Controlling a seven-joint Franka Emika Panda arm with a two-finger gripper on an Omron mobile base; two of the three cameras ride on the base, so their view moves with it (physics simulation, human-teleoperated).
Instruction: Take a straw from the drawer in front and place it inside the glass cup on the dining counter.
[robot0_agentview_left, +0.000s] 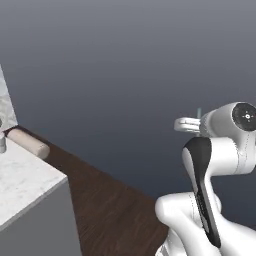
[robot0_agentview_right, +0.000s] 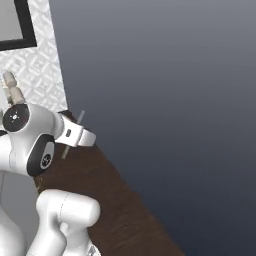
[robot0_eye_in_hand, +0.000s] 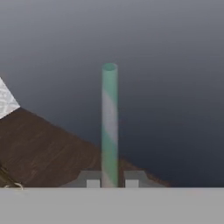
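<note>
My gripper (robot0_eye_in_hand: 109, 181) is shut on the straw (robot0_eye_in_hand: 109, 122), a thin pale tube with a greenish tint. In the hand view it rises straight up from between the two fingertips (robot0_eye_in_hand: 92, 180). From the right base view the straw (robot0_agentview_right: 80, 116) is a thin slanted line crossing the white hand, held high in the air over the dark floor. Its tip (robot0_agentview_left: 199, 113) also pokes up behind the hand in the left base view. The drawer is out of view, and the dining counter shows at the left edge of the left base view.
A marble worktop (robot0_agentview_left: 25, 185) on a grey base stands at the left, with a beige roll (robot0_agentview_left: 27, 141) and a small greyish thing (robot0_agentview_left: 1, 142) cut off at the edge. A patterned tile wall (robot0_agentview_right: 40, 65) is at the left. Dark wood floor (robot0_agentview_left: 110, 200) lies ahead.
</note>
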